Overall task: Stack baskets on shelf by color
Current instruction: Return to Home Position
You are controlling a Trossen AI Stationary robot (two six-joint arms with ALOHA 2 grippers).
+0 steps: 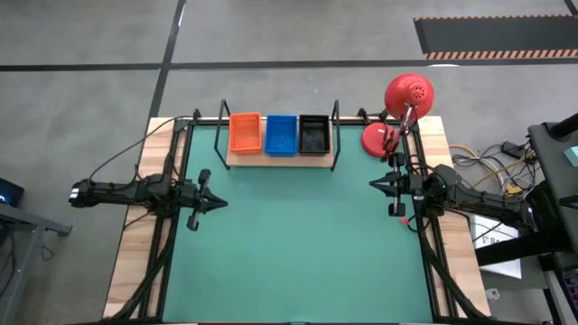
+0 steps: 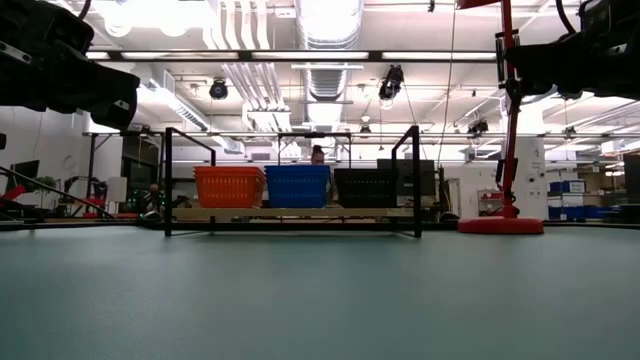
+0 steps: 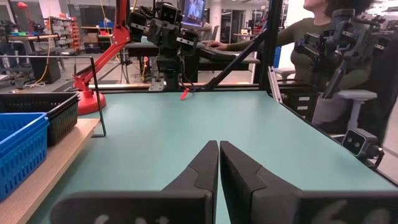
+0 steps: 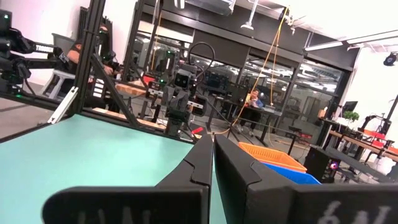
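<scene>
At sides, left gripper opposite right gripper

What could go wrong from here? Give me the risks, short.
1. The red lamp stands close to the right arm. If the right claw swings toward the table's back, it could clip the lamp.
2. The orange baskets, blue baskets and black baskets sit close side by side on the shelf. A knock to a wire upright might shift all three.
The left claw, shut, looks well clear.
</scene>
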